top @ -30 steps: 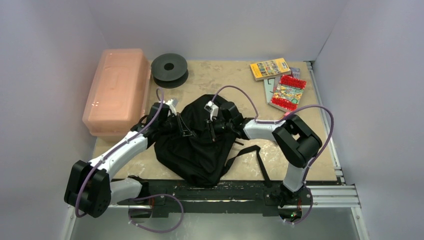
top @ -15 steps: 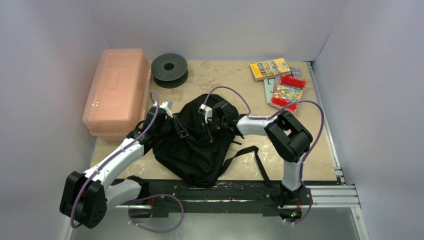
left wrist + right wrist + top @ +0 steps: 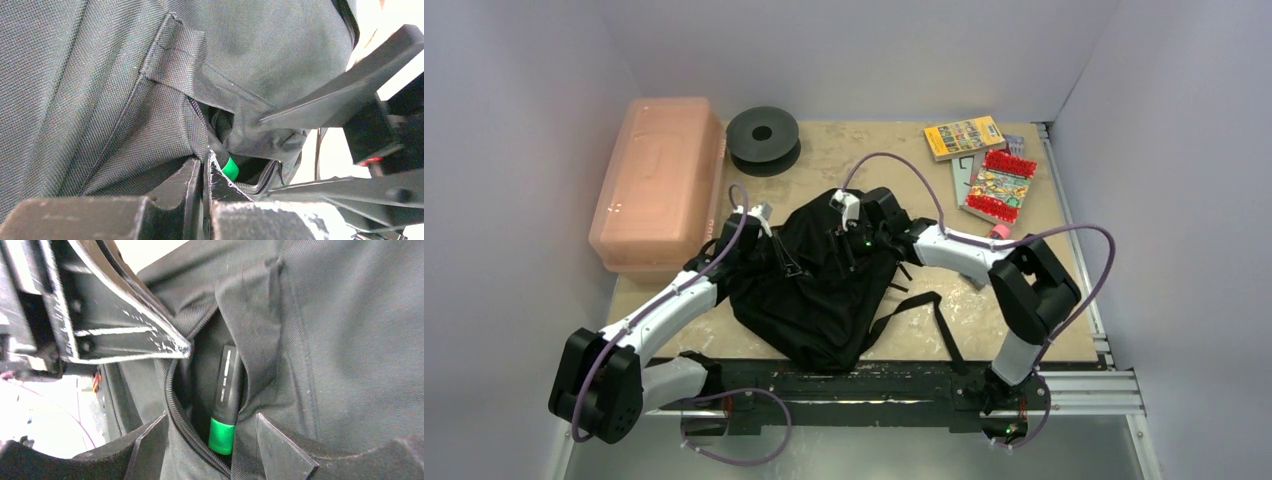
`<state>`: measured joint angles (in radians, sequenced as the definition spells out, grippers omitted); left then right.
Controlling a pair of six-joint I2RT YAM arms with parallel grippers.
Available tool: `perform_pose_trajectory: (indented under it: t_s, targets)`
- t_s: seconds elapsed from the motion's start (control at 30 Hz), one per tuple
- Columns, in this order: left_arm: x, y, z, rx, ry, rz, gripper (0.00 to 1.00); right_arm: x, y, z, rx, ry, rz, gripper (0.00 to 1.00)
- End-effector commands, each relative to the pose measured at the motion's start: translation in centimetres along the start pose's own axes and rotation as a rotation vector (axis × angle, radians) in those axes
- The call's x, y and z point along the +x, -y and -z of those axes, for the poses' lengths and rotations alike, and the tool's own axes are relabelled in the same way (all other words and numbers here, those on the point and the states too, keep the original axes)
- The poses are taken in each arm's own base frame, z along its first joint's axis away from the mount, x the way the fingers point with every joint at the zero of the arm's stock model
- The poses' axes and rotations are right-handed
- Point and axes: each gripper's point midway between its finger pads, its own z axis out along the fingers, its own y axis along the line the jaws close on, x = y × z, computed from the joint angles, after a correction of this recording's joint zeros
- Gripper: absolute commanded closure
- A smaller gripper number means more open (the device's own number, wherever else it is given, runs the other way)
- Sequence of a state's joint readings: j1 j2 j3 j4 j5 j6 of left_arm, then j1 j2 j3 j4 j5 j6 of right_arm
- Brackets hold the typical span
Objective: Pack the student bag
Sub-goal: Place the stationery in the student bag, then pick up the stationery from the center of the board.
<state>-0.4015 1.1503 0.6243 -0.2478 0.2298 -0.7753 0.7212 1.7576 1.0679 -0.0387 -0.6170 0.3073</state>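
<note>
We are holding the right gripper (image 3: 211,417) spread wide over the open front pocket (image 3: 200,360) of the student bag (image 3: 814,295). Its fingers are standing either side of a black marker (image 3: 227,382) with a green end, which is lying loose inside the pocket. At 10 o'clock of it in the right wrist view, the left gripper (image 3: 203,167) is pressing its fingers together on the pocket's fabric lip, apparently propping the mouth open along the zip (image 3: 172,400). The bag is slumping at the middle of the table (image 3: 874,150), its straps trailing toward 5 o'clock. Books (image 3: 989,180) are lying at 2 o'clock of the bag, well apart from it, with a pink box (image 3: 659,180) at 10 o'clock and a black spool (image 3: 762,135) at 11 o'clock. We are judging the marker step not yet done. The next move is calling for the right gripper to close on the marker, then pull it out of the pocket.
</note>
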Motion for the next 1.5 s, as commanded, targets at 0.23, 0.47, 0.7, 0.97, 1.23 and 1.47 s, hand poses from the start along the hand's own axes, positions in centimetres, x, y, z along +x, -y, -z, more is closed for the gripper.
perform_pose_trajectory:
  t_s: [0.23, 0.47, 0.7, 0.97, 1.23, 1.47]
  targets:
    - [-1.7, 1.7, 1.0, 0.048, 0.048, -0.035, 1.00, -7.6, 6.4, 10.7, 0.469, 0.440, -0.255, 0.32]
    - [-1.5, 1.9, 1.0, 0.063, 0.039, -0.041, 1.00, 0.7, 18.1, 25.7, 1.193, 0.716, -0.777, 0.31]
    - [-1.5, 2.3, 0.8, 0.084, 0.032, -0.043, 1.00, 7.2, 22.7, 29.5, 1.350, 0.694, -0.965, 0.26]
    - [-1.3, 2.4, 0.9, 0.091, 0.025, -0.044, 1.00, 8.2, 26.3, 28.7, 1.328, 0.623, -0.982, 0.24]
    - [-1.3, 2.6, 1.0, 0.097, 0.023, -0.044, 1.00, 7.8, 27.5, 28.3, 1.307, 0.603, -0.982, 0.37]
    - [-1.4, 2.7, 1.1, 0.100, 0.025, -0.045, 1.00, 7.3, 26.4, 30.1, 1.336, 0.670, -0.951, 0.69]
